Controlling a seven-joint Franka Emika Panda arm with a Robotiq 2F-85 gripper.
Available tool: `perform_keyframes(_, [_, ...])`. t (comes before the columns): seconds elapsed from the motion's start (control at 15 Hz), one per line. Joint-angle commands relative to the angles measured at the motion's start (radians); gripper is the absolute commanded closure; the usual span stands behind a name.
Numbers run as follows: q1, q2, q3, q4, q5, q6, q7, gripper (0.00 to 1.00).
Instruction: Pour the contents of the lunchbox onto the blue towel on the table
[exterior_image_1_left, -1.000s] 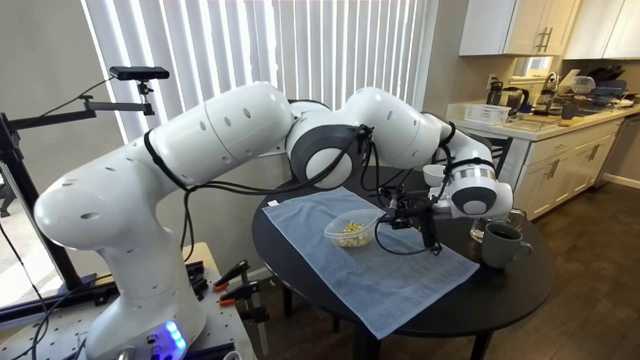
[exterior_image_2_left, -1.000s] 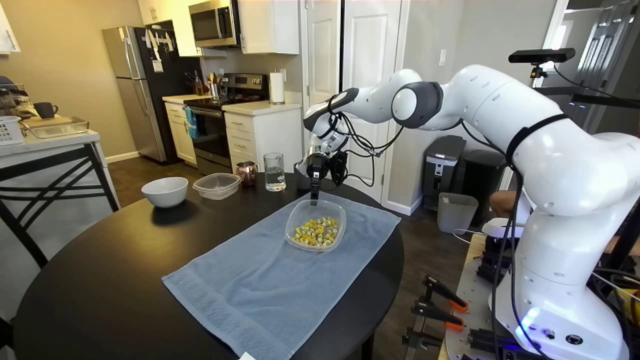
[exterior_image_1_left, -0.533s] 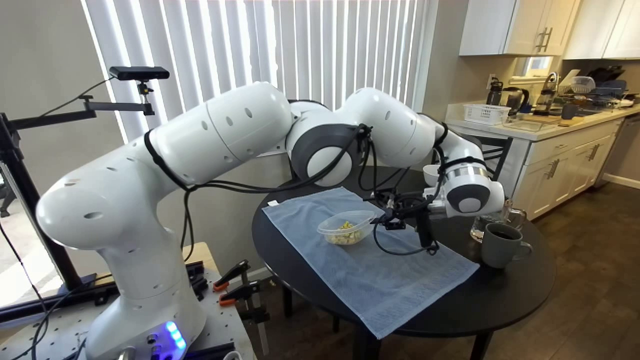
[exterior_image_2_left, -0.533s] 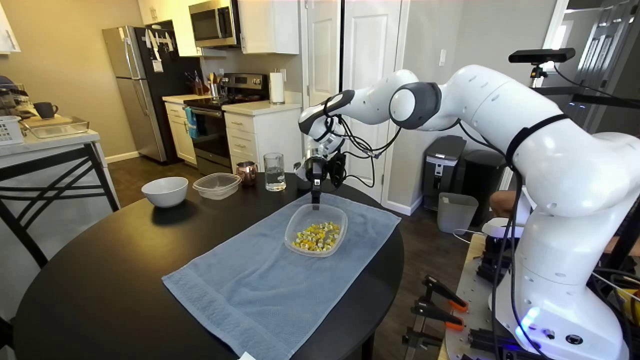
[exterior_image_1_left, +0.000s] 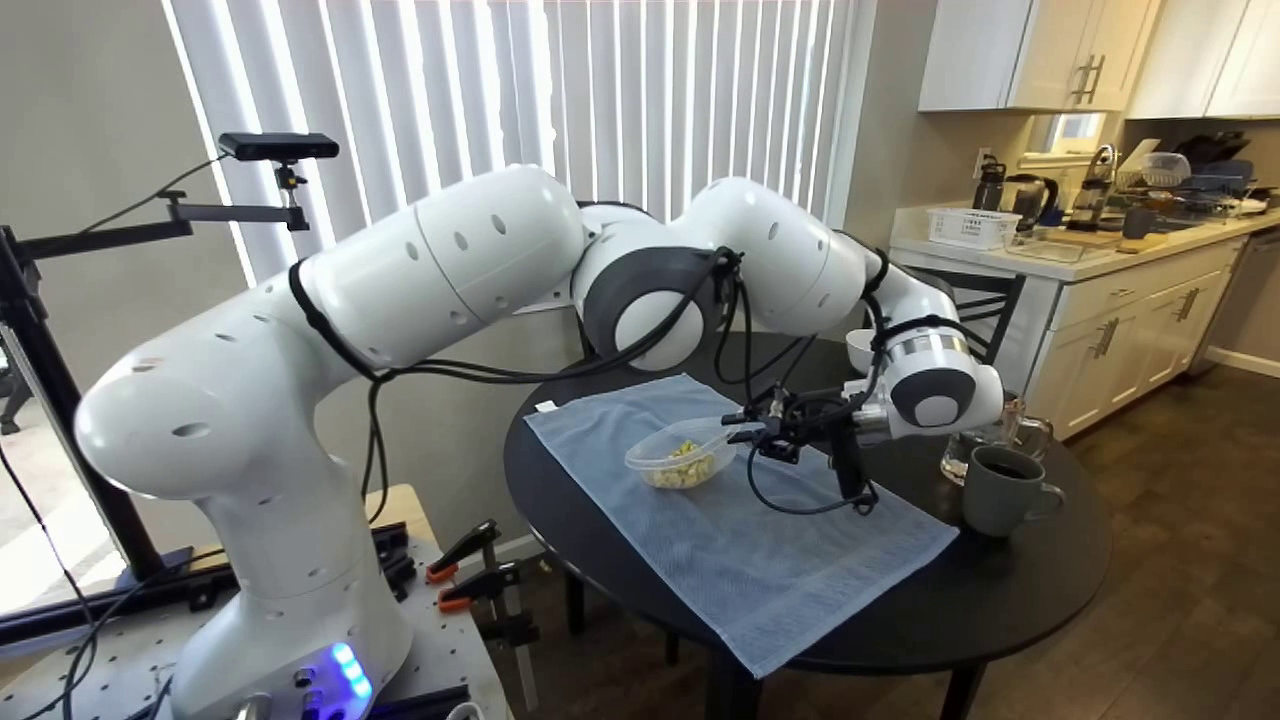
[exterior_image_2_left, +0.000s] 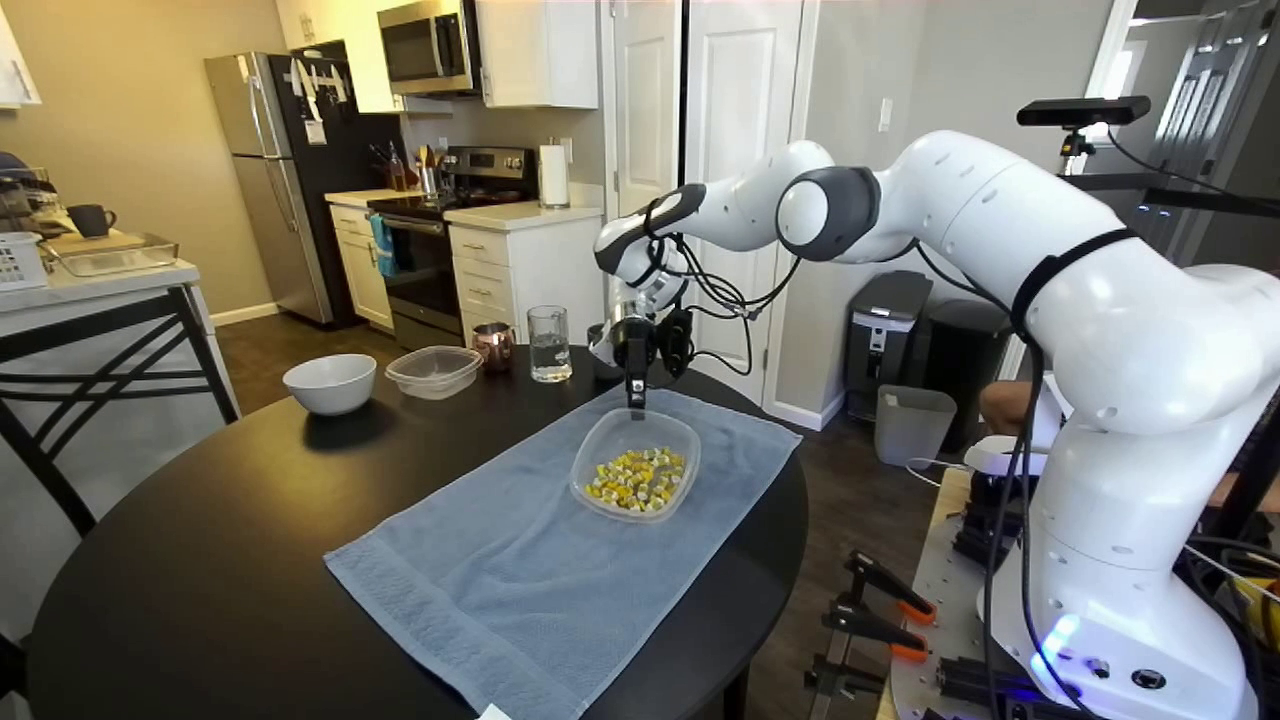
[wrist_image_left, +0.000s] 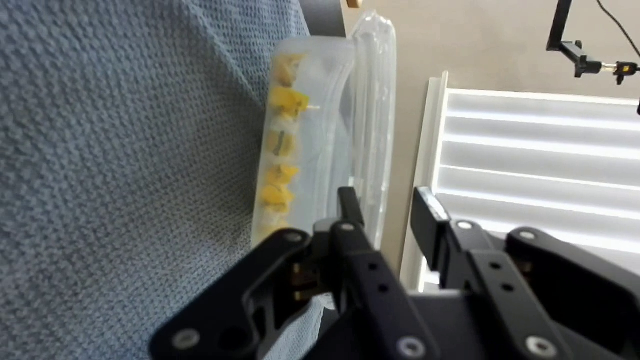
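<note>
The see-through lunchbox (exterior_image_2_left: 598, 445) stands on the blue towel (exterior_image_2_left: 520, 600), which covers part of the dark table (exterior_image_2_left: 200, 540). Its contents (exterior_image_2_left: 636, 480), yellow and whitish bits, lie inside; through its wall (wrist_image_left: 322, 135) they also show in the wrist view as yellow contents (wrist_image_left: 280, 145). My gripper (exterior_image_1_left: 735, 428) is at one end of the lunchbox in both exterior views. In the wrist view the gripper (wrist_image_left: 386, 199) is open: the left finger (wrist_image_left: 350, 205) lies against the box's side in the picture, the right one stands apart beyond the rim. Whether either finger touches it, I cannot tell.
Behind the gripper a grey cup (exterior_image_1_left: 1005, 490) stands at the towel's edge. Along the table's far side are a glass jug (exterior_image_2_left: 549, 350), a copper mug (exterior_image_2_left: 493, 347), another clear container (exterior_image_2_left: 435, 373) and a white bowl (exterior_image_2_left: 330, 383).
The gripper has moved a little towards the lunchbox, and its fingers have come closer together. The lunchbox has shifted slightly away from where the gripper came, its contents still inside.
</note>
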Motion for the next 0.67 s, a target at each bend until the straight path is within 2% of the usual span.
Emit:
perform_keyframes(0.0, [0.008,-0.027,-0.020,-0.040,-0.024,0.005,0.002,0.97])
perform_keyframes(0.6, [0.013,-0.034,-0.042,-0.042,-0.021,0.007,0.002,0.96])
